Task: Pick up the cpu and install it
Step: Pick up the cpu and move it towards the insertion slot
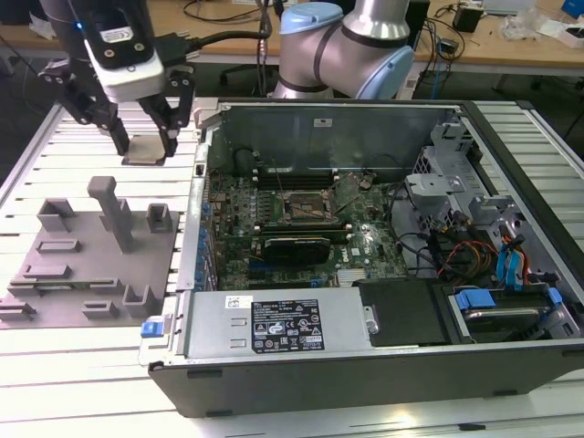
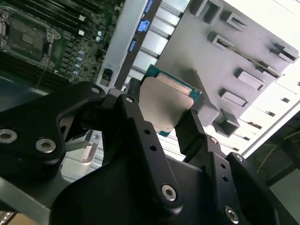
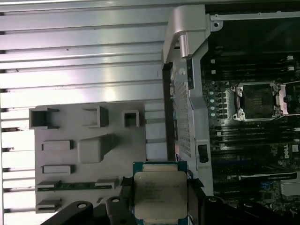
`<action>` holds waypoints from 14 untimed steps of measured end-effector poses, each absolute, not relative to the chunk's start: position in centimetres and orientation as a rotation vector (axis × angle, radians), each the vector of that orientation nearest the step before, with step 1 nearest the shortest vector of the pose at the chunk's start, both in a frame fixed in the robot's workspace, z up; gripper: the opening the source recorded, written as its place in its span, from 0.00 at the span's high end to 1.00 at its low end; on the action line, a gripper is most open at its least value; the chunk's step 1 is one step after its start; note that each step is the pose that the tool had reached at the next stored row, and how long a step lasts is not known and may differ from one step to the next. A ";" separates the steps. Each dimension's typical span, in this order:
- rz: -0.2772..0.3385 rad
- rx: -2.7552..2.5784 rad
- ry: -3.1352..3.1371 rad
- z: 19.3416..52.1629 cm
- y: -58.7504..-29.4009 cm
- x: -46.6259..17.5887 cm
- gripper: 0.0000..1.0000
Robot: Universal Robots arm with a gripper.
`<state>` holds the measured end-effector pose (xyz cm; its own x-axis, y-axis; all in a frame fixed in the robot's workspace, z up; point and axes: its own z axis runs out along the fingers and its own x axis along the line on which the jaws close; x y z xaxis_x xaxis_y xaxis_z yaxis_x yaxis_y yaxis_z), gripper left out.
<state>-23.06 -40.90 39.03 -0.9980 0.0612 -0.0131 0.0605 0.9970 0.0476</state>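
One cpu [image 3: 160, 194] sits clamped by its edges in the pincer [image 1: 145, 144], held aloft and well apart from the open, unfilled motherboard socket [image 1: 308, 208]. Step in hand, by judgement: carrying. Seating is not yet done and demands level, square alignment.

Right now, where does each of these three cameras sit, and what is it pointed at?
Exterior view: off the arm, raised, looking down on the open computer case; shows the arm and the gripper shut on the cpu.
First wrist view: on the wrist, looking over the gripper at the cpu, grey tray and socket.
Second wrist view: on the wrist, angled along the black fingers gripping the cpu.
Both wrist views share cpu, grey tray and socket.
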 end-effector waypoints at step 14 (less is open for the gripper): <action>0.074 0.095 3.125 39.0 -40.9 -19.1 0.45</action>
